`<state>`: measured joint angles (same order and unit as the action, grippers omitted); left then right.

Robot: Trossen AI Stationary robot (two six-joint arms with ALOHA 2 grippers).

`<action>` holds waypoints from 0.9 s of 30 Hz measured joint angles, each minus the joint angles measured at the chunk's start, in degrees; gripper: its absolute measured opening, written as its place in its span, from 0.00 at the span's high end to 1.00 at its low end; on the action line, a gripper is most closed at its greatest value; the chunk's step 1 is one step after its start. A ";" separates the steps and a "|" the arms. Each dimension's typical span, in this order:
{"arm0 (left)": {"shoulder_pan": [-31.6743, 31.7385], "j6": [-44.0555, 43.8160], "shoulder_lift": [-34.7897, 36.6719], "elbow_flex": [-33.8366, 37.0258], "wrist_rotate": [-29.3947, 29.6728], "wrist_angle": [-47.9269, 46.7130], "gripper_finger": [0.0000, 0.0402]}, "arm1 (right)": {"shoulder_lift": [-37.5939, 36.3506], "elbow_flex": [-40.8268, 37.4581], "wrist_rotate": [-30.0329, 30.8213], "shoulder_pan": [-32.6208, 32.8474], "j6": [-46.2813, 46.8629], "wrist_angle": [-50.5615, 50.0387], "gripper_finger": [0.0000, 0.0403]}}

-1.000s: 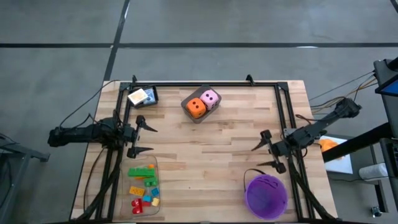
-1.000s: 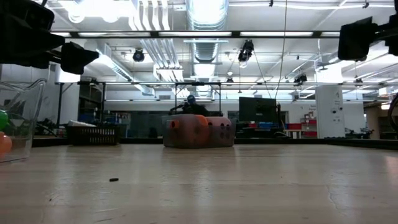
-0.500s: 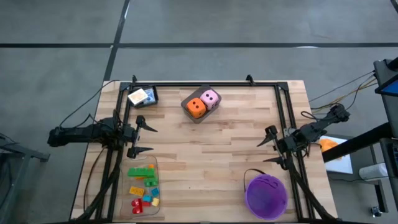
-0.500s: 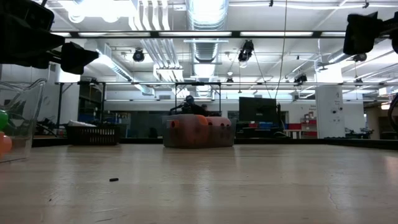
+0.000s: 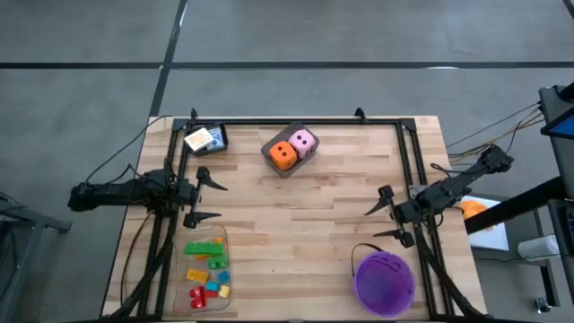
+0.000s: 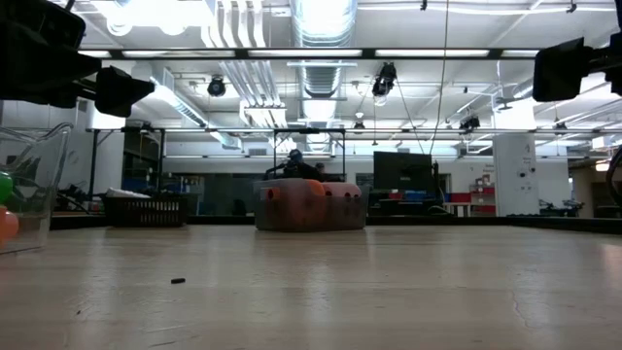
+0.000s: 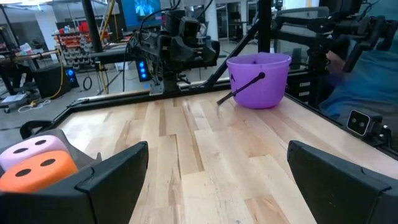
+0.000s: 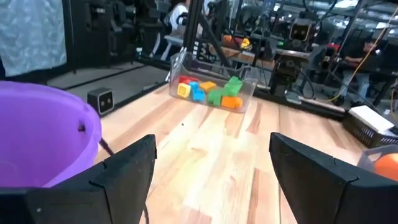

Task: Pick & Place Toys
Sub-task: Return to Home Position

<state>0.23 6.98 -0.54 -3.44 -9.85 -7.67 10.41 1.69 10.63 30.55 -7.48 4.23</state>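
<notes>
An orange die [image 5: 282,156] and a pink die [image 5: 304,142] sit in a small dark tray at the table's far middle. Several small coloured bricks [image 5: 206,267] lie in a clear tray [image 5: 224,235] at the near left; they also show in the right wrist view [image 8: 211,91]. A purple bucket [image 5: 384,281] stands at the near right. My left gripper [image 5: 212,198] is open and empty at the left edge, above the table. My right gripper [image 5: 384,215] is open and empty at the right edge, just beyond the bucket.
A small dark box with white and blue pieces [image 5: 204,139] sits at the far left corner. A black frame [image 5: 296,123] runs along the table's far and side edges. The bucket's thin handle [image 7: 239,88] rests over its rim. Bare wood lies between the two arms.
My right gripper drew back a little toward the table's right edge, then came back toward the table's middle, ending about where it was a second ago. It stays open. My left arm has kept still.
</notes>
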 joint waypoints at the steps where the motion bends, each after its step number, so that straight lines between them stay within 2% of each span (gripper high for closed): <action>1: 0.00 0.00 0.00 0.00 -0.01 0.01 0.05 | 0.32 0.00 0.00 0.00 0.01 -0.02 0.23; 27: 0.00 0.00 0.04 0.01 0.00 0.05 0.05 | 6.32 0.00 0.00 0.00 0.02 0.00 0.23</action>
<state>0.23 6.98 -0.49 -3.43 -9.86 -7.63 16.73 1.69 10.63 30.55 -7.46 4.23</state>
